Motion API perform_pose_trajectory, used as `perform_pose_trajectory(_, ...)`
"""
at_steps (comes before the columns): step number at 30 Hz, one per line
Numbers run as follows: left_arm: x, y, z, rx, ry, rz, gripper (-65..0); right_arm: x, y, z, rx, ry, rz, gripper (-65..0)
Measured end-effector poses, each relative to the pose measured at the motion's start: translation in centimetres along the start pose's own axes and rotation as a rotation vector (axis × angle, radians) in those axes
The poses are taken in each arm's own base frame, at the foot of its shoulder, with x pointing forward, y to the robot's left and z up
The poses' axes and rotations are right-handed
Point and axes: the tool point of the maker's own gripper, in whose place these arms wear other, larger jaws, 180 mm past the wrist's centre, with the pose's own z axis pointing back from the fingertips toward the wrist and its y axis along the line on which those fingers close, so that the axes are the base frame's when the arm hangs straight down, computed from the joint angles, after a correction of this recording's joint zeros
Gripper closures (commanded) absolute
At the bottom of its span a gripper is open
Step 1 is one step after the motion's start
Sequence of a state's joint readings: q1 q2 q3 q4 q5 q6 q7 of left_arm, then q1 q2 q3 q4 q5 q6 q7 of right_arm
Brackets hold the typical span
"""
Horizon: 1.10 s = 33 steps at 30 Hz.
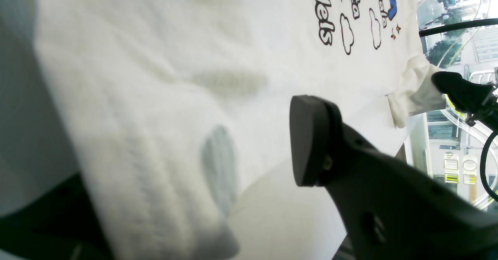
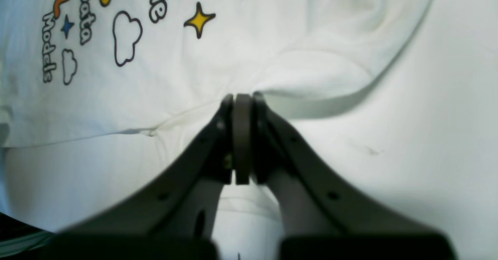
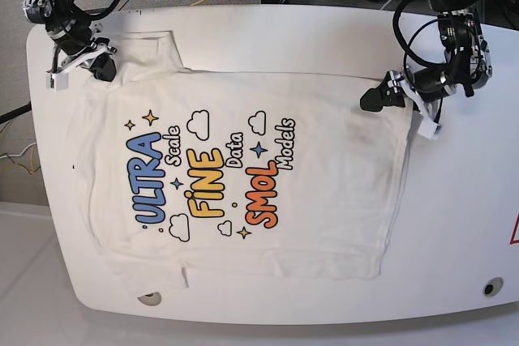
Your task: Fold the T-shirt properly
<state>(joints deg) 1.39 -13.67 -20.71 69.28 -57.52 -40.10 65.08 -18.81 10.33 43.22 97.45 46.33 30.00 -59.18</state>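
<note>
1 T-shirt, 1 table, 2 grippers: left, right.

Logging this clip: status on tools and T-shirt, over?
Right tool shut on T-shirt at the shoulder. Left tool open at the hem corner, cloth between its fingers. T-shirt partly lifted off the white table, print up. Nothing in the way.

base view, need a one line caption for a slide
Printed white T-shirt partly lifted off the white table, the right hand pinching its shoulder corner and the left hand open at its hem corner.
</note>
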Motion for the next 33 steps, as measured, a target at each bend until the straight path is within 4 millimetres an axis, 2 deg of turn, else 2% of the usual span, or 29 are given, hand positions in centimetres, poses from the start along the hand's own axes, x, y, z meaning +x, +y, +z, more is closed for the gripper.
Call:
perform_pose_trajectory(21, 0.0, 0.0, 0.0, 0.0, 0.0, 0.001, -31.1, 0.0, 0.0, 0.0, 0.0, 0.0, 0.0, -0.6)
perform_pose_trajectory(24, 0.0, 0.0, 0.0, 0.002, 0.001, 0.001, -24.7, 0.0, 0.0, 0.0, 0.0, 0.0, 0.0, -0.6)
perform_pose_trajectory(26, -0.2, 0.2, 0.0, 0.011, 0.009, 0.001, -15.3, 0.0, 0.0, 0.0, 0.0, 0.0, 0.0, -0.6)
perform_pose_trajectory(28, -0.4, 0.5, 0.0, 0.024, 0.023, 0.002, -1.9, 0.0, 0.0, 0.0, 0.0, 0.0, 0.001, -0.6)
perform_pose_trajectory(30, -0.9, 0.6, 0.0, 0.029, 0.039, 0.008, 0.0, 0.0, 0.0, 0.0, 0.0, 0.0, 0.0, -0.6)
perform_pose_trajectory(33, -1.4, 0.7, 0.0, 0.031, 0.053, 0.012, -4.0, 0.0, 0.0, 0.0, 0.0, 0.0, 0.001, -0.6)
